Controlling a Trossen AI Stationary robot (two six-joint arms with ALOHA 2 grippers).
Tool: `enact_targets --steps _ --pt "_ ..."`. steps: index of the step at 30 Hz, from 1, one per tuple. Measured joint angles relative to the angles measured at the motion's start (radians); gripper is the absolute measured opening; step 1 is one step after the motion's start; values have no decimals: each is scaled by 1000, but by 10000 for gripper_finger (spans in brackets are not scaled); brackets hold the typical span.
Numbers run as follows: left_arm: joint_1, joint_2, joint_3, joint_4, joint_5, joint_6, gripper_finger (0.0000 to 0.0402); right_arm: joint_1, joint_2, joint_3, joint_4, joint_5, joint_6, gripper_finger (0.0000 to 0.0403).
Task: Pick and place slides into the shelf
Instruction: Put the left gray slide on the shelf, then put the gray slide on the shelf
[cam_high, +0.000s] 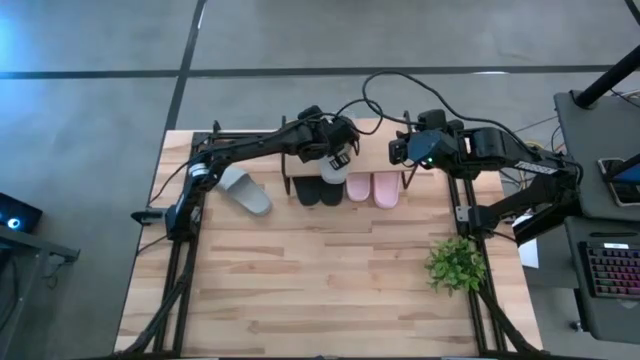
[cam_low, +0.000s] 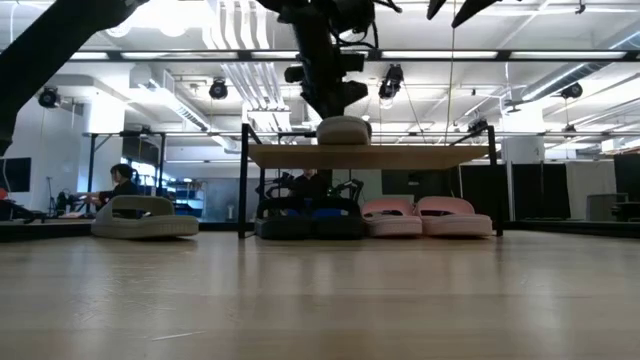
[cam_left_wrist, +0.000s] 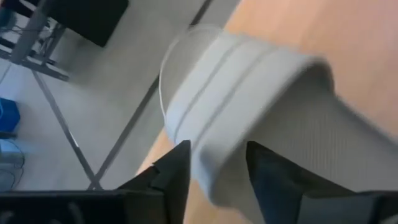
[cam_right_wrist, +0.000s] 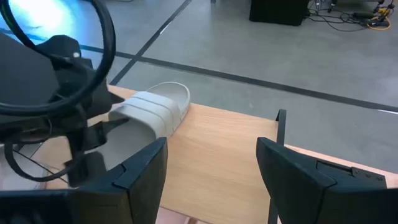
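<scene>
A light grey slide (cam_left_wrist: 249, 93) lies on the shelf's wooden top (cam_low: 420, 156), also seen in the low view (cam_low: 343, 130) and the high view (cam_high: 335, 168). My left gripper (cam_left_wrist: 214, 171) is over it, open, with one finger outside the slide beside its strap and one over its footbed. On the lower level two black slides (cam_low: 300, 222) and two pale pink slides (cam_low: 430, 217) rest on their soles. Another grey slide (cam_high: 245, 190) lies sole down on the table, left of the shelf. My right gripper (cam_right_wrist: 211, 168) hovers open above the shelf's right end, holding nothing. My left gripper has its fingers (cam_left_wrist: 177, 171) slanting down from the table's left, one outside the grey slide and one over its footbed. I cannot tell whether they touch it. The slide lies on the shelf top.
A small green plant (cam_high: 457, 262) stands near the table's right edge. Cables (cam_high: 400, 90) loop over the table's far edge behind the shelf. The table's near half (cam_high: 320, 290) is bare wood.
</scene>
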Motion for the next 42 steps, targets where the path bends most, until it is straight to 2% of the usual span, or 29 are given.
enact_targets --steps 5,9,14,20,26,29,33,39,42 --pt "1 -6 -1 -44 -1 0 174 -2 0 0 0 2 0 237" --pt "1 -40 -1 -112 -3 3 184 -3 0 0 0 4 0 237" --pt "-11 -141 -10 -210 -3 3 185 -7 0 0 0 4 -1 237" --pt "-7 -289 -75 -227 -17 -22 185 -18 0 -1 2 5 -1 237" --pt "17 -382 -157 -249 -23 -19 185 -21 0 -3 4 5 -2 238" --pt "29 -420 -230 -405 28 -72 185 -21 0 -3 4 5 -5 238" --pt "24 -473 -390 -534 48 -260 185 -21 0 -3 4 4 -4 238" --pt "-30 -514 -650 -583 124 -527 185 -32 0 -3 4 5 -6 238" --pt "-50 -513 -759 -613 126 -628 185 -41 0 -3 5 4 -9 238"
